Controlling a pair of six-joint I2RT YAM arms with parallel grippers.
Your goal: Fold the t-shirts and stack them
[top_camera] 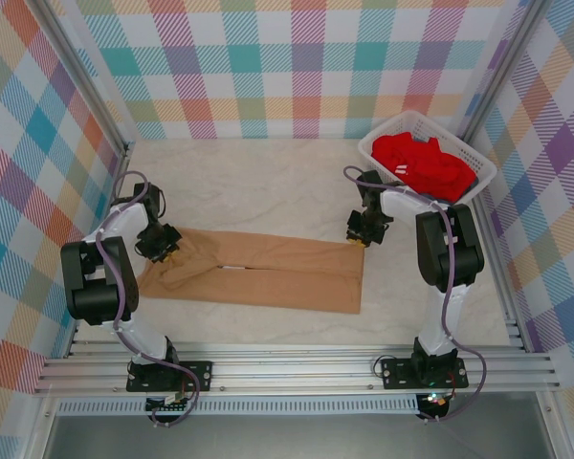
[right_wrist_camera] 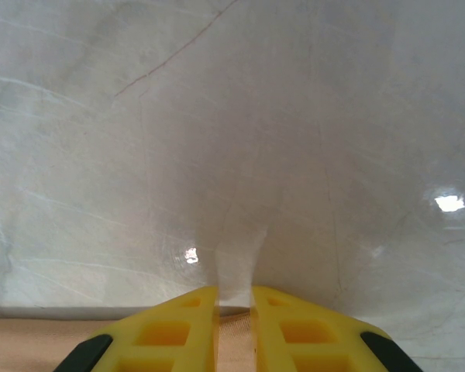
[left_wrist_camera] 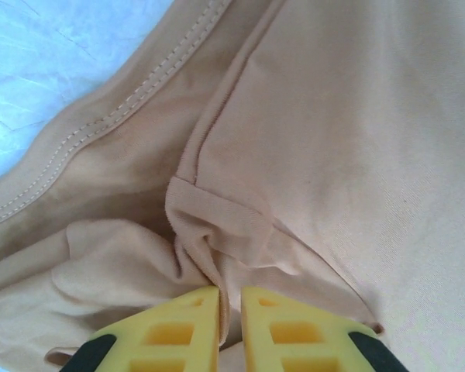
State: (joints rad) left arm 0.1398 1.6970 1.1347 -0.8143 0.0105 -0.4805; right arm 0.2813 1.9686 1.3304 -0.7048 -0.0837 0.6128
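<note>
A tan-orange t-shirt (top_camera: 258, 273) lies flat on the table as a long folded band running left to right. My left gripper (top_camera: 163, 251) sits at its left end. In the left wrist view the yellow fingers (left_wrist_camera: 178, 329) of that gripper (left_wrist_camera: 230, 310) stand part open around a bunched fold of the tan cloth (left_wrist_camera: 333, 116). At the band's far right corner is my right gripper (top_camera: 357, 232); in its wrist view the gripper (right_wrist_camera: 234, 310) is part open at the tan hem (right_wrist_camera: 31, 341). A bright red t-shirt (top_camera: 423, 164) lies crumpled in the basket.
The white lattice basket (top_camera: 387, 129) stands at the back right, just behind the right arm. Pale marble tabletop (top_camera: 258, 182) stretches behind the band. Checked walls close in the left, back and right sides. Metal rails (top_camera: 268, 368) run along the near edge.
</note>
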